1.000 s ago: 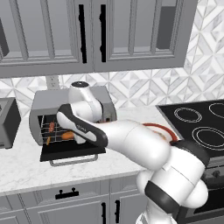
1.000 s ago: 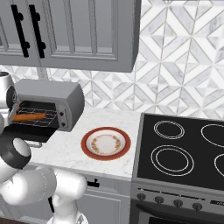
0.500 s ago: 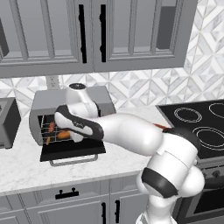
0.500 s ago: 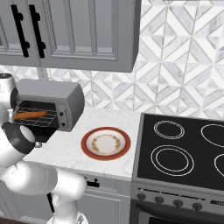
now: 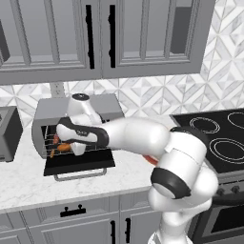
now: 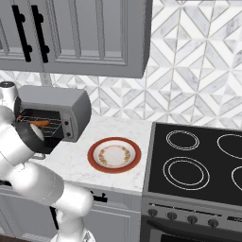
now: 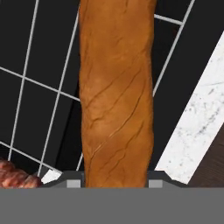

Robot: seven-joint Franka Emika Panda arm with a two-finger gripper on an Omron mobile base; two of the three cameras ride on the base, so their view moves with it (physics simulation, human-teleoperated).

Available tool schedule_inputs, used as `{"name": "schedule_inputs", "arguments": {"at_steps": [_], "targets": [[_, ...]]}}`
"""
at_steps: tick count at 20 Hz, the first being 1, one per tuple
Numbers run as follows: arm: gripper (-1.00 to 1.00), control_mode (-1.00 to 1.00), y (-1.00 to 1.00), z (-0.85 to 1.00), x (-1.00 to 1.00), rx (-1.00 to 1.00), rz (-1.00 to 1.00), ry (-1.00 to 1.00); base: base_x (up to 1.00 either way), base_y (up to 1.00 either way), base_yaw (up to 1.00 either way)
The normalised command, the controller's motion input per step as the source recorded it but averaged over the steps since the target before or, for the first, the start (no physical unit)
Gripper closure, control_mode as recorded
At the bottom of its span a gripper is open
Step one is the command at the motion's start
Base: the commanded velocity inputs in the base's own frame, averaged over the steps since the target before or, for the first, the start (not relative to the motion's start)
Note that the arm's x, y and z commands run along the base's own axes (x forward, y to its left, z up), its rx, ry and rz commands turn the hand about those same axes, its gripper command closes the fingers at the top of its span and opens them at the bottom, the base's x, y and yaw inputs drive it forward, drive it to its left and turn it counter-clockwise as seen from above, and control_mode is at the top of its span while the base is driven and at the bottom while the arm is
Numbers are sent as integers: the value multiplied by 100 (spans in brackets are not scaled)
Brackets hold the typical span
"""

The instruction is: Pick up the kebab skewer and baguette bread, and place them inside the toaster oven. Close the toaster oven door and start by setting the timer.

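Observation:
The toaster oven [image 5: 45,110] stands on the counter with its black door [image 5: 78,163] dropped open. My gripper [image 5: 71,147] reaches into the oven mouth, shut on the baguette bread [image 5: 61,149]. In the hand view the golden-brown baguette bread [image 7: 116,96] runs straight up from between the fingertips of the gripper [image 7: 114,181], over the wire rack [image 7: 39,87]. The kebab skewer [image 7: 15,177] lies on the rack beside it, reddish chunks showing at lower left; the kebab skewer [image 5: 55,139] sits just left of my hand. From the right, the baguette bread [image 6: 40,124] shows inside the toaster oven [image 6: 71,101].
A red-rimmed plate [image 6: 114,155] lies on the marble counter right of the oven. The black stove [image 6: 198,160] is further right. A dark-grey appliance [image 5: 7,133] stands left of the oven. Wall cabinets hang above.
My arm has swung further left and the hand has carried the baguette a little deeper into the oven. The door stays open.

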Motion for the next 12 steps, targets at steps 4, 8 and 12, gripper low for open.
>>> {"name": "schedule_inputs", "arguments": {"at_steps": [4,8,12], "targets": [[100,-100,3,-15,10,0,0,0,0,0,0],[100,-100,0,-25,0,0,0,-1,0,0,0],[100,-100,0,-8,2,0,0,-4,0,0,0]]}}
